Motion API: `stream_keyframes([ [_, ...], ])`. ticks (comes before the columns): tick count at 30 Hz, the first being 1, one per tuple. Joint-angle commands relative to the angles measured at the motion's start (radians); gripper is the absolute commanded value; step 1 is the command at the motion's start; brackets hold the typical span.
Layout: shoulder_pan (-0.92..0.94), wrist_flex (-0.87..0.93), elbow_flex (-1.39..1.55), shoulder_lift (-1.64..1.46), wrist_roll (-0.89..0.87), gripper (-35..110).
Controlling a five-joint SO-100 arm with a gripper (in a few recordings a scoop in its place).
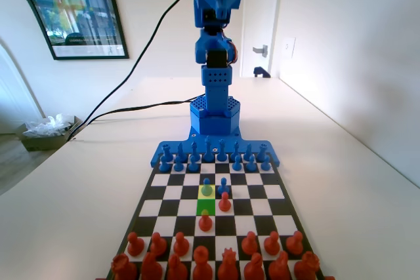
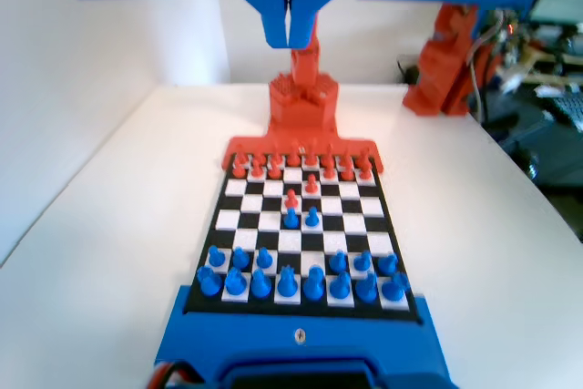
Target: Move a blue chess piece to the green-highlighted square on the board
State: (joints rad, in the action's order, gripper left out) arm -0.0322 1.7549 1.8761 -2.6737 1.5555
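In the fixed view, the nearest rows of the board (image 1: pixel 152 191) hold the red back-rank pieces (image 1: pixel 228 265) and a row of red pawns (image 1: pixel 181 244). Just beyond them a lone red pawn (image 1: pixel 205 221) stands on a light square in the middle of the board, touching nothing. Directly beyond that pawn lies the green-highlighted square (image 1: pixel 205 206), bare, with a second red pawn (image 1: pixel 224 202) just to its right. One cell farther is the paler yellow-green square (image 1: pixel 200 190), and on it stands the blue chess piece (image 1: pixel 207 187), upright, its lower body greenish. A plain all-blue pawn (image 1: pixel 224 185) stands just to its right, close beside it but apart. Farther on, the remaining blue pieces (image 1: pixel 209 155) line the far rows against the blue bracket (image 1: pixel 157 159) at the board's end. Behind that the blue arm (image 1: pixel 215 50) rises from its base, well above the board.

In the wrist view, the blue rows are nearest, the two advanced blue pawns sit mid-board with the blue chess piece (image 2: pixel 290 218) on the right, and a red pawn (image 2: pixel 291 198) stands just beyond the left one. The gripper (image 2: pixel 289 29) hangs at the top edge, high over the board and far from every piece; its jaws are pressed together with only a thin seam between them, holding nothing.
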Motion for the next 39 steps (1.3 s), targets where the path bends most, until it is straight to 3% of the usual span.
stream_keyframes([
  [1,0.014,-0.005,-0.054,0.089,-0.009,1],
  [16,0.078,-0.12,-0.026,0.494,-0.13,1],
  [31,0.204,-0.497,0.156,0.784,-0.216,1],
  [39,0.213,-0.658,0.233,0.884,-0.403,1],
])
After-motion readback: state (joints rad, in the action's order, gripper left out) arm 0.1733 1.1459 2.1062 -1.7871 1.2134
